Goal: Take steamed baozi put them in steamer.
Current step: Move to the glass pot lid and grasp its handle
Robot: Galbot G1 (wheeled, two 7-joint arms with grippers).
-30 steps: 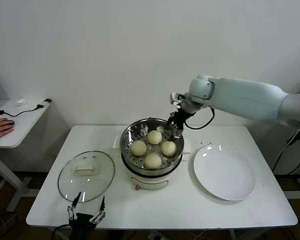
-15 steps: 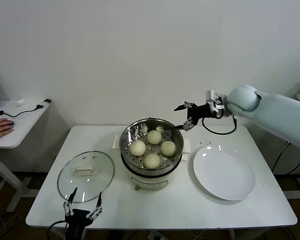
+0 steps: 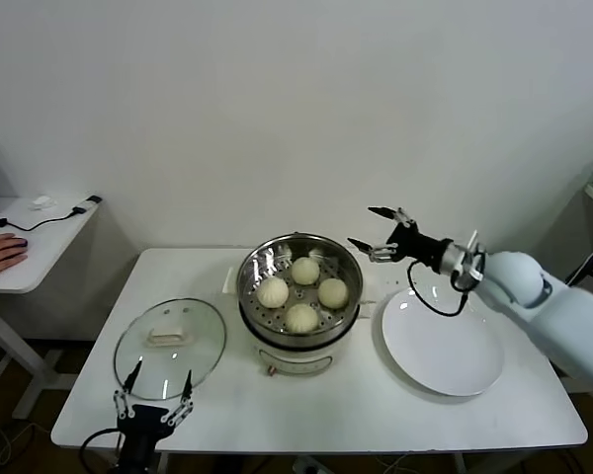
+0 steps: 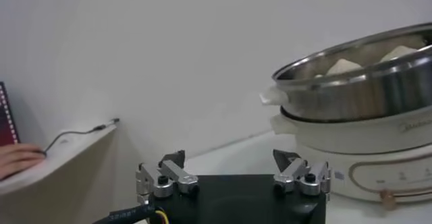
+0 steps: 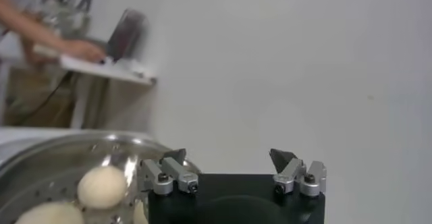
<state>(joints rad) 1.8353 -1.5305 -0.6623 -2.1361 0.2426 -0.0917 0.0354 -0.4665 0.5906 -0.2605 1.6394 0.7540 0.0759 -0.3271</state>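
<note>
On the white table, all four steamed baozi sit in our steamer. Our right gripper hangs empty, fingers apart, right of it; left gripper moving near, spread. Loading looks done; next we would retract.

a "Midea" brand label on the steamer

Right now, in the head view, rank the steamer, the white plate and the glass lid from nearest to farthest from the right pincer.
From the right pincer, open in the air:
1. Steamer, just to its left, holding the four baozi.
2. White plate, below it, toward the table's right.
3. Glass lid, far left, past the steamer.
</note>
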